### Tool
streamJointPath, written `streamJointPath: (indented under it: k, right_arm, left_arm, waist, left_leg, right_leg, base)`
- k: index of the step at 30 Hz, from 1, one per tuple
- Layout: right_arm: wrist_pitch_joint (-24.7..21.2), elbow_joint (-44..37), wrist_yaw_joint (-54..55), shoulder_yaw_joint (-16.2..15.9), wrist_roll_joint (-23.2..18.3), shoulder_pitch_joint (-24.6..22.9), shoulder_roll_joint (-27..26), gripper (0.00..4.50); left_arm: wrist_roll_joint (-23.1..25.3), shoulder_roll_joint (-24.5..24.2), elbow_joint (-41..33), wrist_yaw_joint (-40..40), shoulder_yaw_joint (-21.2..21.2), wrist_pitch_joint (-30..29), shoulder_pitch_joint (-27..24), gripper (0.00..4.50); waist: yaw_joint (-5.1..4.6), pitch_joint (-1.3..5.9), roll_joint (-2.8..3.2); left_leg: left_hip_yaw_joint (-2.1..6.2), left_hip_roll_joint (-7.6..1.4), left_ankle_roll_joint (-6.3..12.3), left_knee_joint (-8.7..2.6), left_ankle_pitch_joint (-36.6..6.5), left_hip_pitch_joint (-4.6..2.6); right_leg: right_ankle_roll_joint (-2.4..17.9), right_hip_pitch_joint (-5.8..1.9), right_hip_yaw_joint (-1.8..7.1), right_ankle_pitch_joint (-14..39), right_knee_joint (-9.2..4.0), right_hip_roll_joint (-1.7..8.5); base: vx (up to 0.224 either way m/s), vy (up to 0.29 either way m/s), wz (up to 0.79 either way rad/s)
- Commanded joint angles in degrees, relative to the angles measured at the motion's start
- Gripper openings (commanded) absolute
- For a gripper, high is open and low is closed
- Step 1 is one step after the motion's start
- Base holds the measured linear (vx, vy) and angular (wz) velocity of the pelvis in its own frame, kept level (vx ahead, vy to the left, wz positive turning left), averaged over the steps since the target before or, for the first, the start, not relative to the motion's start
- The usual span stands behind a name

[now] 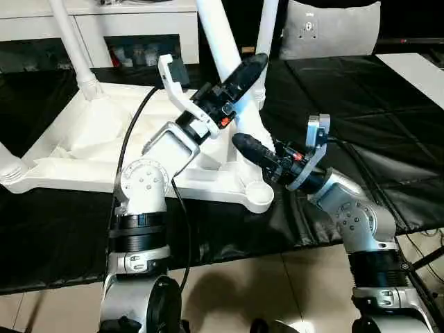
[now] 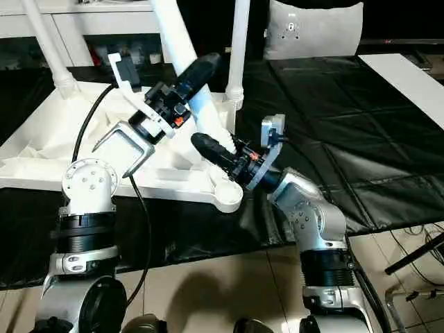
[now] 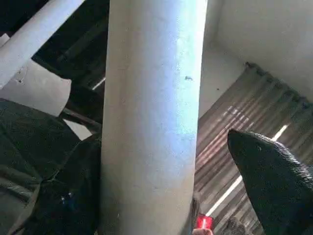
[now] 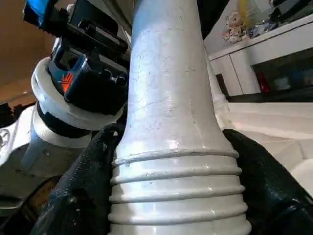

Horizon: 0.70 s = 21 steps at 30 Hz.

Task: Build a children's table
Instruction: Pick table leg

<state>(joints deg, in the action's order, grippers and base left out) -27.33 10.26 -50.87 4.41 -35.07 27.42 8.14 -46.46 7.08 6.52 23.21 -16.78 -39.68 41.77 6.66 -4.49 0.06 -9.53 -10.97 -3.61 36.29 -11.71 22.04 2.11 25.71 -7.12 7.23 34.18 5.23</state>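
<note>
The white tabletop lies upside down on a black mat. Legs stand in its far left socket, near left socket and far right socket. The near right socket is empty. A fourth leg leans over the right end of the tabletop. My left gripper straddles this leg partway up, open, with a gap showing at one finger. My right gripper is shut on the leg's ribbed lower end, and its tip is hidden.
A white cabinet stands behind the tabletop, with a grey cushion at the back right. The black mat stretches to the right, with a white board at its far edge. Tiled floor lies in front.
</note>
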Motion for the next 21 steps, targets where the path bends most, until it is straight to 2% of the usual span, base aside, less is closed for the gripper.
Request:
streamJointPath:
  k: [1, 5, 8, 9, 10, 14, 15, 21]
  right_arm:
    - [-0.31, 0.13, 1.41, -0.61, 1.61, -0.48, 0.83, 2.74]
    - [0.07, 0.55, 1.78, -0.69, 1.82, -0.12, 0.94, 2.74]
    - [0.14, 0.66, 1.96, -0.72, 2.04, 0.09, 1.00, 2.74]
    - [0.17, 0.74, 1.99, -0.71, 2.10, 0.15, 1.03, 2.74]
    - [0.19, 0.75, 2.00, -0.72, 2.11, 0.16, 1.04, 2.74]
    - [0.50, 0.87, 2.23, -1.07, 2.22, 0.31, 1.20, 2.74]
    - [0.50, 0.88, 2.22, -1.07, 2.29, 0.32, 1.16, 2.74]
    - [1.13, 1.05, 3.08, -1.82, 4.13, 0.35, 1.43, 2.74]
  left_arm:
    - [-0.50, 0.59, -0.98, -0.83, 0.41, 0.46, 1.06, 3.71]
    - [0.29, 0.39, -0.51, -1.71, 0.90, 1.68, 0.89, 3.31]
    - [0.78, 0.19, -0.10, -1.84, 1.08, 2.20, 0.92, 3.19]
    - [0.70, 0.20, -0.01, -1.86, 0.99, 2.26, 0.99, 3.19]
    - [0.69, 0.19, 0.02, -1.87, 0.97, 2.28, 1.01, 2.94]
    - [1.02, -0.14, 0.55, -2.25, 0.90, 2.81, 1.26, 2.73]
    - [1.22, -0.24, 0.65, -2.40, 0.97, 3.01, 1.26, 2.52]
    - [3.73, -1.09, 1.65, -3.31, 1.51, 5.28, 1.58, 2.03]
  waist:
    - [0.23, 5.59, -0.97]
    - [0.25, 5.64, -1.04]
    - [0.19, 5.64, -1.12]
    - [0.21, 5.65, -1.11]
    - [0.22, 5.67, -1.15]
    - [0.25, 5.74, -1.11]
    - [0.23, 5.73, -1.13]
    - [0.23, 5.71, -1.12]
  left_leg:
    - [0.19, -1.38, 4.31, -4.00, -3.48, -0.01]
    - [0.22, -1.36, 4.11, -3.96, -2.89, 0.09]
    - [0.20, -1.32, 4.25, -3.94, -2.66, 0.10]
    - [0.19, -1.29, 4.23, -3.91, -2.58, 0.09]
    - [0.17, -1.28, 4.23, -3.90, -2.56, 0.09]
    - [0.23, -1.34, 4.32, -3.90, -2.31, 0.08]
    - [0.23, -1.38, 4.39, -3.88, -2.19, 0.10]
    - [0.25, -1.34, 4.24, -3.92, -2.22, 0.08]
  right_leg:
    - [4.50, -5.06, 2.63, 21.35, -4.51, 3.17]
    - [3.50, -5.04, 2.61, 21.83, -4.52, 3.14]
    - [3.14, -5.03, 2.60, 21.76, -4.57, 3.09]
    - [3.11, -5.01, 2.60, 21.86, -4.56, 3.10]
    - [3.12, -5.03, 2.62, 21.84, -4.55, 3.10]
    - [3.46, -5.05, 2.61, 21.02, -4.37, 3.11]
    - [3.67, -5.02, 2.61, 20.70, -4.32, 3.10]
    - [3.47, -5.05, 2.64, 20.75, -4.37, 3.10]
  base:
    - [0.000, 0.000, 0.00]
    - [0.000, 0.000, 0.00]
    - [0.000, 0.000, 0.00]
    - [0.000, 0.000, 0.00]
    - [0.000, 0.000, 0.00]
    - [0.000, 0.000, 0.00]
    - [0.000, 0.000, 0.00]
    - [0.000, 0.000, 0.00]
